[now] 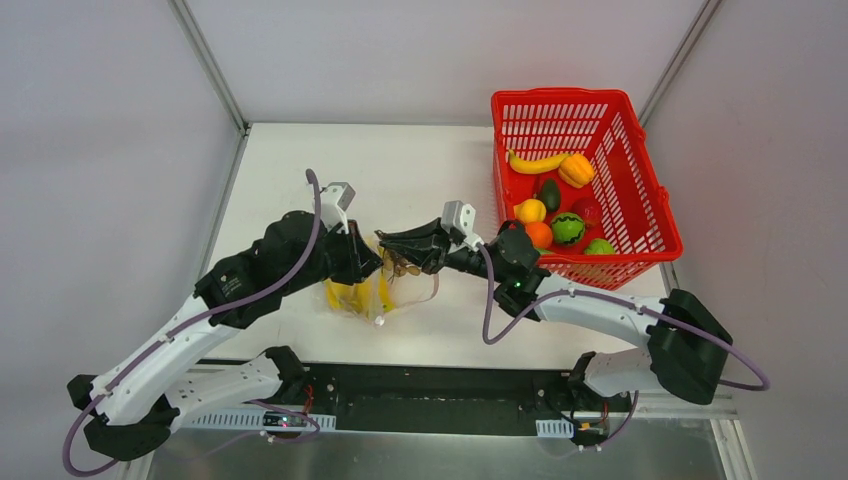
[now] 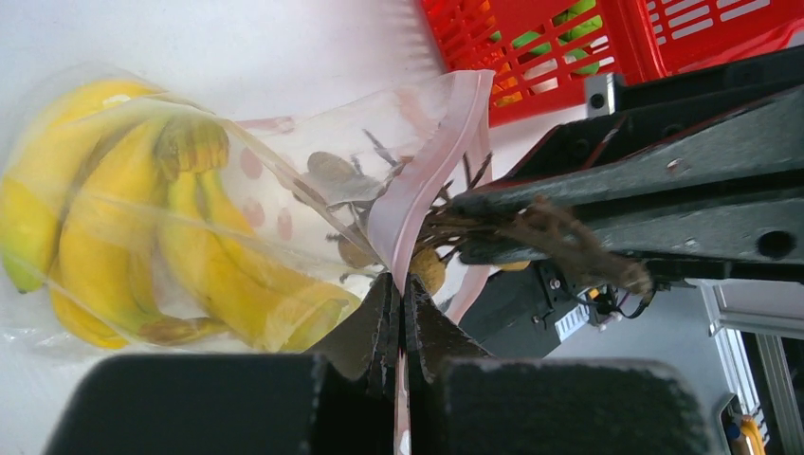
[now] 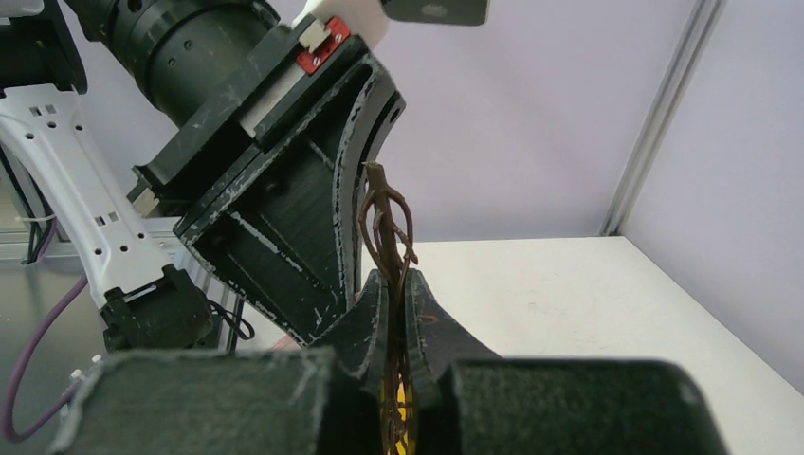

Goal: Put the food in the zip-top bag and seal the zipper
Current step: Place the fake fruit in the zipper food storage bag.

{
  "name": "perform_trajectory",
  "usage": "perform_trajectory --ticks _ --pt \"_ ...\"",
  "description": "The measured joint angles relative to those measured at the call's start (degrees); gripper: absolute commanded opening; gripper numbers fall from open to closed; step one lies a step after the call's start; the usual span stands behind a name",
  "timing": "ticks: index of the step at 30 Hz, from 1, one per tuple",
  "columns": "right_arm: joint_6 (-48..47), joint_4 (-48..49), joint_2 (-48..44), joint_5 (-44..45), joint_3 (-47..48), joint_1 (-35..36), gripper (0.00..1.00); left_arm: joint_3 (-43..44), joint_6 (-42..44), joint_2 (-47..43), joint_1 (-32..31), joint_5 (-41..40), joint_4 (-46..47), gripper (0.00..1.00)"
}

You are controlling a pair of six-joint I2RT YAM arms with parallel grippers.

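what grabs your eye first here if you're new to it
The red basket of bright toy produce stands out at the table's far right. At centre, the left end effector pinches the pink zipper of a clear zip-top bag holding yellow bananas, while the right end effector grips a brown twiggy stem.

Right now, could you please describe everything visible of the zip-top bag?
The zip-top bag is clear plastic with pale pink dots and a pink zipper strip along one edge. It rests on the white table between the arms, a yellow banana bunch inside. The left pincer is shut on the zipper, that edge raised; the right pincer holds a brown twiggy stem at the mouth.
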Motion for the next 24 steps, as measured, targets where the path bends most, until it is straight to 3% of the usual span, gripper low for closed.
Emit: perform_trajectory --ticks 6,12,16,19,21,24 --pt "1.22 6.36 3.48 0.39 -1.7 2.43 0.0 -0.02 -0.5 -1.6 0.0 -1.68 -0.37 0.0" --pt "-1.16 9.03 4.76 2.73 -1.75 3.13 0.09 -0.02 -1.18 -4.17 0.0 -4.02 -0.79 0.0" --pt "-3.13 10.12 5.09 3.65 -2.29 3.13 0.43 -0.02 -1.25 -5.05 0.0 -5.07 -0.9 0.0" --pt "-3.91 9.51 5.22 3.58 -2.45 3.13 0.6 -0.02 -1.27 -5.49 0.0 -6.12 -0.98 0.0" --pt "-4.0 8.15 5.07 3.19 -2.45 3.13 0.61 -0.02 -1.27 -5.73 0.0 -6.88 -1.31 0.0" --pt "-4.2 4.26 3.89 2.25 -2.45 3.08 0.5 -0.11 -1.29 -6.05 0.0 -7.37 -1.57 0.0"
